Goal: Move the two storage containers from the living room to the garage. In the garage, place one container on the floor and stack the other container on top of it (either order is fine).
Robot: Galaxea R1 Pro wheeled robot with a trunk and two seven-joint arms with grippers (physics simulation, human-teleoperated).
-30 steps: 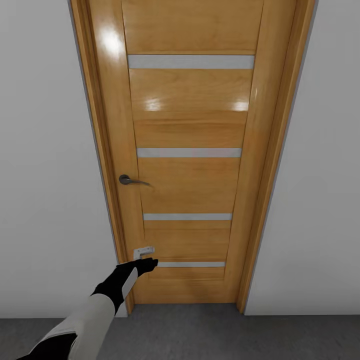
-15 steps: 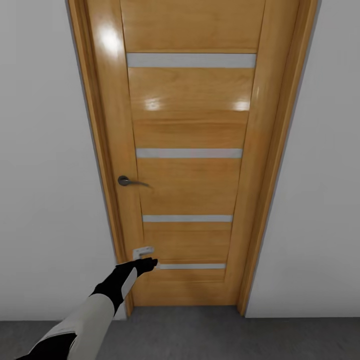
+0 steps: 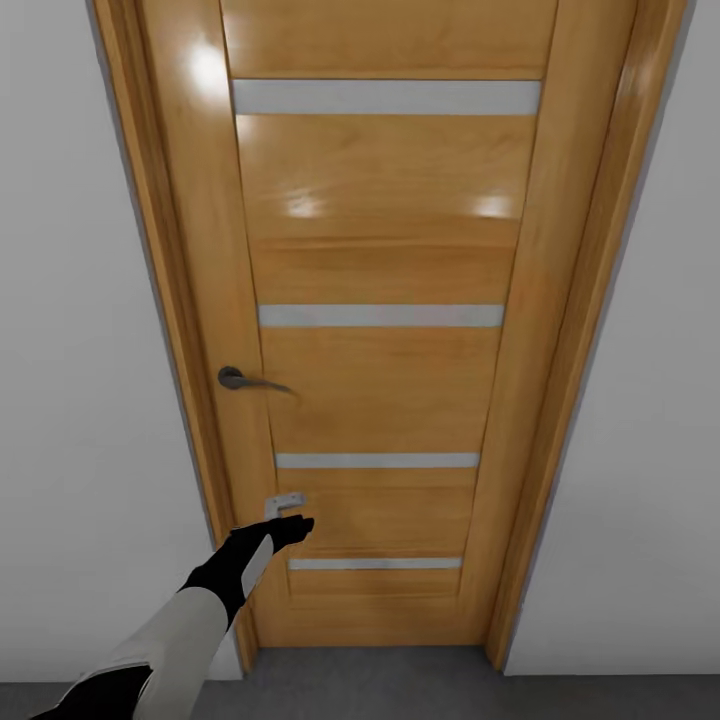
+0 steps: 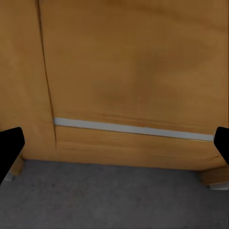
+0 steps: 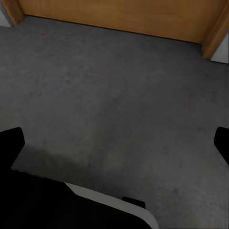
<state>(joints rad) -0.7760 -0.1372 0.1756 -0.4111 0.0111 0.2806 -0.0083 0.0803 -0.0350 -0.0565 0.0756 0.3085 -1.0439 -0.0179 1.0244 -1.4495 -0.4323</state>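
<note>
Orange-brown wooden door [image 3: 380,330] with pale strips and dark handle [image 3: 245,380] is seen closed. Left gripper [image 3: 288,518] is spread wide, empty, near its lower edge. Right gripper [image 5: 114,143] is held open, empty, over mottled dark grey floor [image 5: 119,90].

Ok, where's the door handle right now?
In the head view the handle sits on the door's left edge, about mid-height, above the left gripper reaching toward the door's lower left.

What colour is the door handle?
Dark grey metal; the door handle shows best in the head view, on the orange-brown door.
</note>
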